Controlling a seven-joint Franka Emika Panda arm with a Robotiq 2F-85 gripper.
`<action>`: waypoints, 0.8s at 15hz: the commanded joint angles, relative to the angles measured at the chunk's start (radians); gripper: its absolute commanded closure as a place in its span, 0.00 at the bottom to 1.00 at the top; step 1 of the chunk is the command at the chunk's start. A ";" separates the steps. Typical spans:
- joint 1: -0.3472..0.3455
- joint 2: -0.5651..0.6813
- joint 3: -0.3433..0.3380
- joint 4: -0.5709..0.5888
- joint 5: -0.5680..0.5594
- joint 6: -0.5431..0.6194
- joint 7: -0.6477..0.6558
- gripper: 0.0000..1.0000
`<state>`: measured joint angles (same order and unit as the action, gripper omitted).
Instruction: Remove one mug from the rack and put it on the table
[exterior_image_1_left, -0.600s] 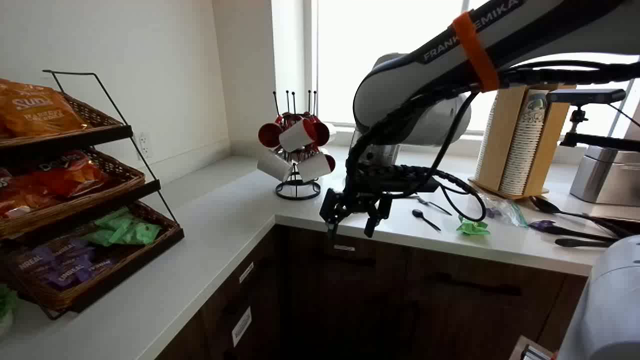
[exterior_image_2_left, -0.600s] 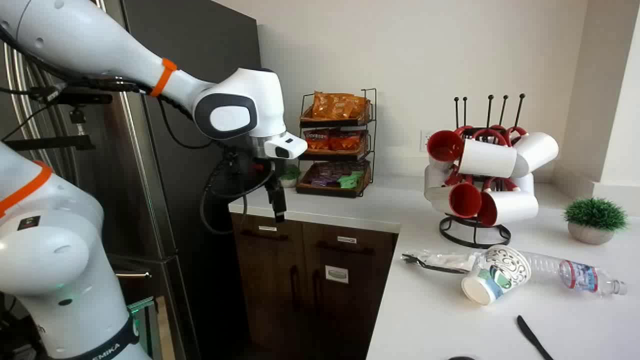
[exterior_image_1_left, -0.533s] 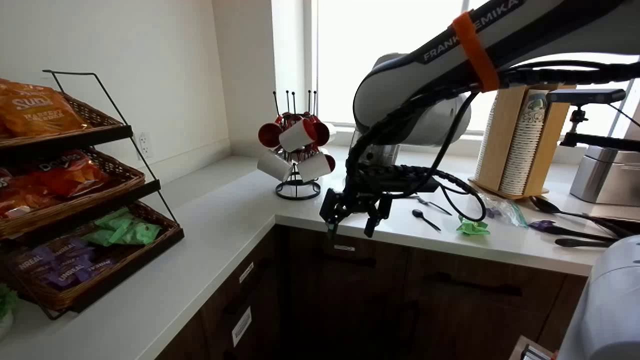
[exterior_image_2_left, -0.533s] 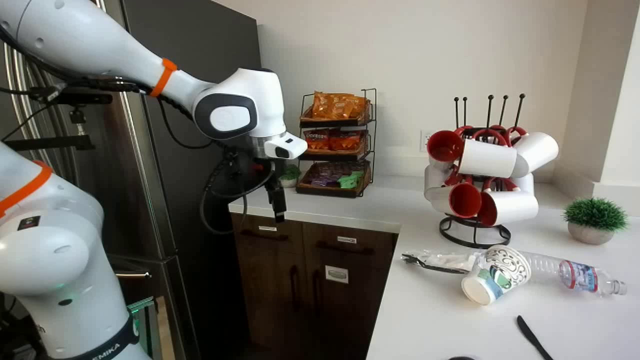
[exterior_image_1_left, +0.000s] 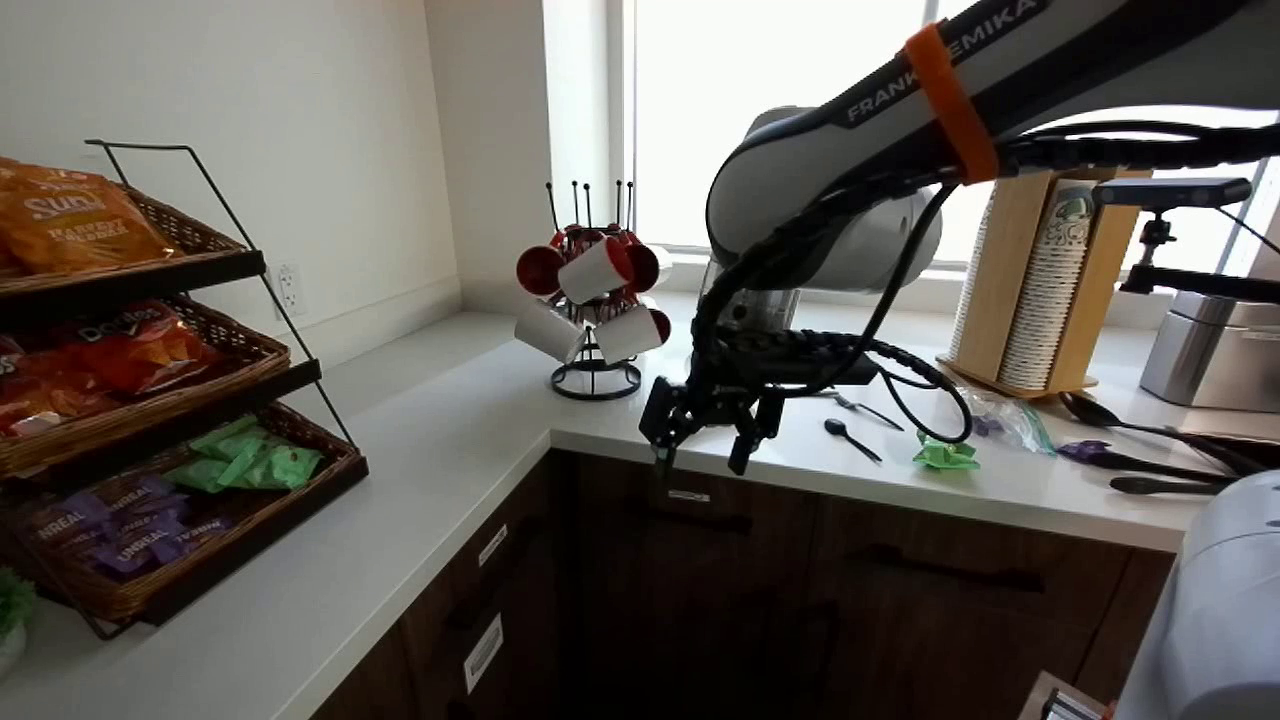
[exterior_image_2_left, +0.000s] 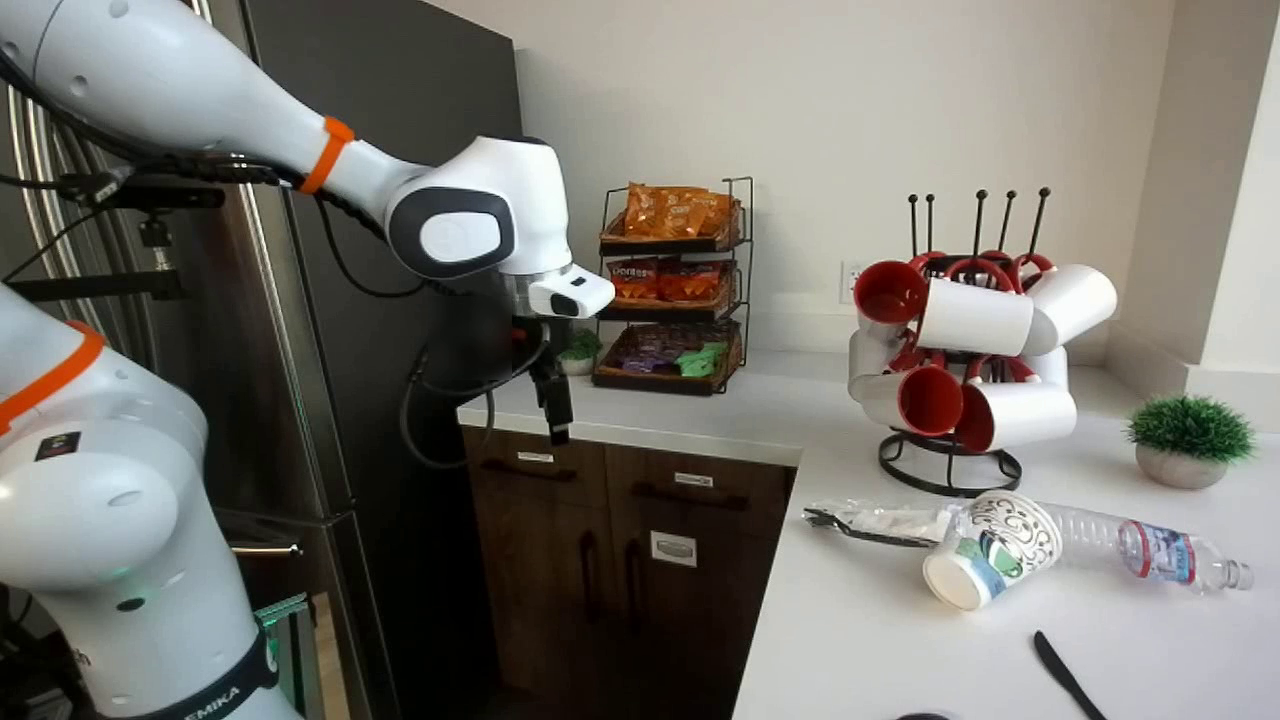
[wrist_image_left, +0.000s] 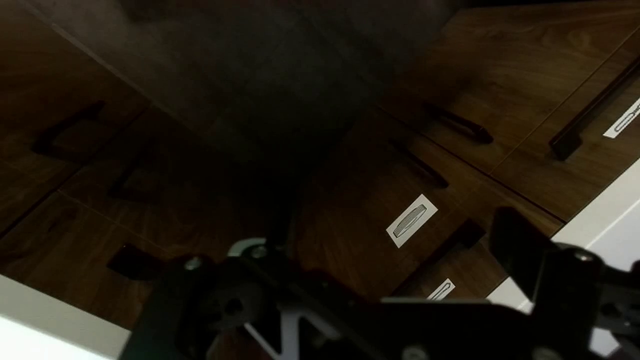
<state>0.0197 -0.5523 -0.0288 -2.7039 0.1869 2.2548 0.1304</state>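
Note:
The rack, a black metal mug tree (exterior_image_1_left: 597, 396) (exterior_image_2_left: 940, 490), stands on the pale countertop table (exterior_image_1_left: 430, 440) (exterior_image_2_left: 860, 650) in both exterior views. Several white mugs with red insides hang from it in two tiers. An upper mug (exterior_image_1_left: 588, 273) (exterior_image_2_left: 975, 316) and a lower mug (exterior_image_1_left: 628, 334) (exterior_image_2_left: 1035, 413) face outward on their sides. My gripper (exterior_image_1_left: 701, 462) (exterior_image_2_left: 557, 430) points down, open and empty, in front of the counter edge and well apart from the rack. In the wrist view its fingers (wrist_image_left: 395, 225) are wide apart over dark cabinets; rack and mugs are out of view there.
A tiered snack shelf (exterior_image_1_left: 310, 375) (exterior_image_2_left: 670, 378) stands on the counter. A paper cup (exterior_image_2_left: 990, 550), a plastic bottle (exterior_image_2_left: 1160, 552), a black knife (exterior_image_2_left: 1065, 675) and a potted plant (exterior_image_2_left: 1190, 440) are near the rack. A cup dispenser (exterior_image_1_left: 1040, 290) and black utensils (exterior_image_1_left: 1150, 460) lie along the window side.

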 joint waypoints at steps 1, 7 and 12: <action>-0.023 0.021 0.017 0.029 -0.031 0.049 -0.016 0.00; -0.029 0.046 -0.002 0.195 -0.154 0.064 -0.149 0.00; 0.003 0.126 -0.084 0.382 -0.204 0.116 -0.420 0.00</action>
<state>-0.0055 -0.5042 -0.0607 -2.4292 -0.0087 2.3423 -0.1344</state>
